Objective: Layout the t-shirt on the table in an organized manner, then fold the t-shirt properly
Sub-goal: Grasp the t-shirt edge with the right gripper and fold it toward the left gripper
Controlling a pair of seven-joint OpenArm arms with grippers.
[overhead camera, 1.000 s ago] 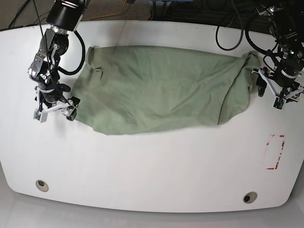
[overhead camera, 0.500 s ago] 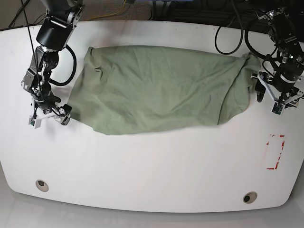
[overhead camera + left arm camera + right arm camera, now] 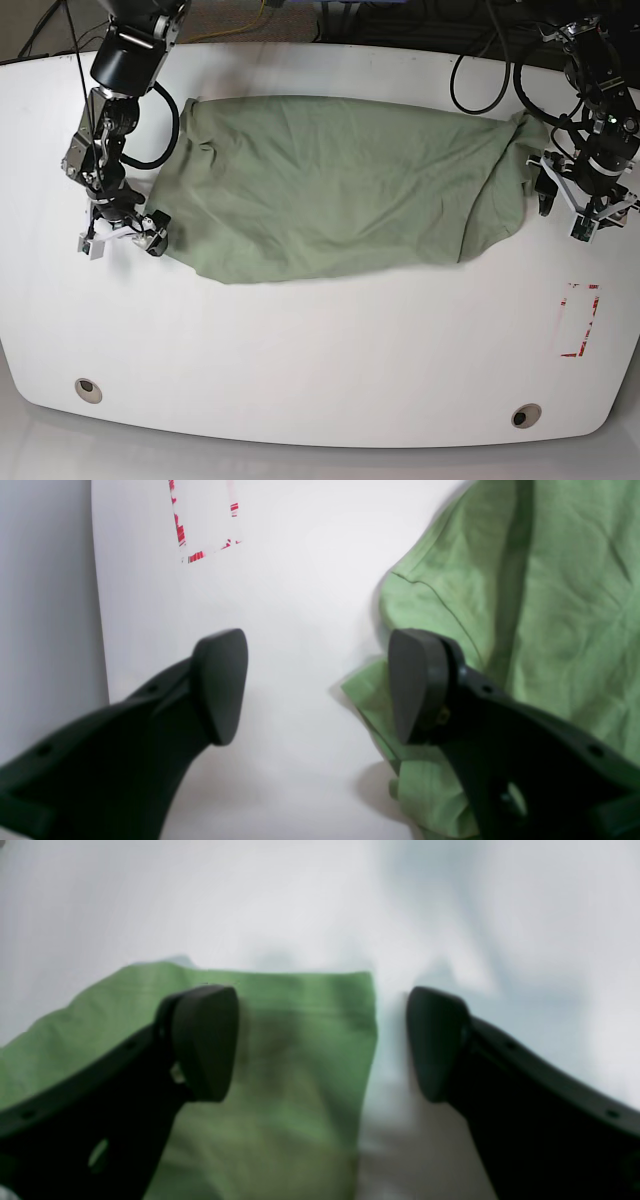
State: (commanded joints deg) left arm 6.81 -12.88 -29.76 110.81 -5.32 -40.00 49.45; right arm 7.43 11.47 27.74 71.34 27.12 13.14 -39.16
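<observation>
Two pincers sit at the two ends of the t-shirt (image 3: 340,185), and that is what our next move turns on. The t-shirt lies on the white desk (image 3: 320,350) as one long, wrinkly shape. Its long way runs from side to side in the base view, so each short end points at one of our arms.

Our right pincer (image 3: 122,232) is at the end on the left of the base view. In its wrist view the fingers are spread wide and hold nothing. A flat corner of the t-shirt (image 3: 280,1065) lies under the gap, closer to one finger (image 3: 205,1040); the other finger hangs over bare desk (image 3: 500,915). That view is blurry, so we cannot tell if the fingers touch the cloth.

Our left pincer (image 3: 588,205) is at the other end, where the cloth is bunched up. It is spread wide too and holds nothing. In its wrist view the t-shirt (image 3: 550,580) lies off to one side, with a folded edge just by one finger (image 3: 415,685). Mostly bare desk (image 3: 300,580) shows between the fingers, and the red tape mark (image 3: 200,530) is farther off.

We think the right pincer is nearer to a good grip. The left one needs to slide toward the cloth first. Then both ends can be pulled apart along the long way.
</observation>
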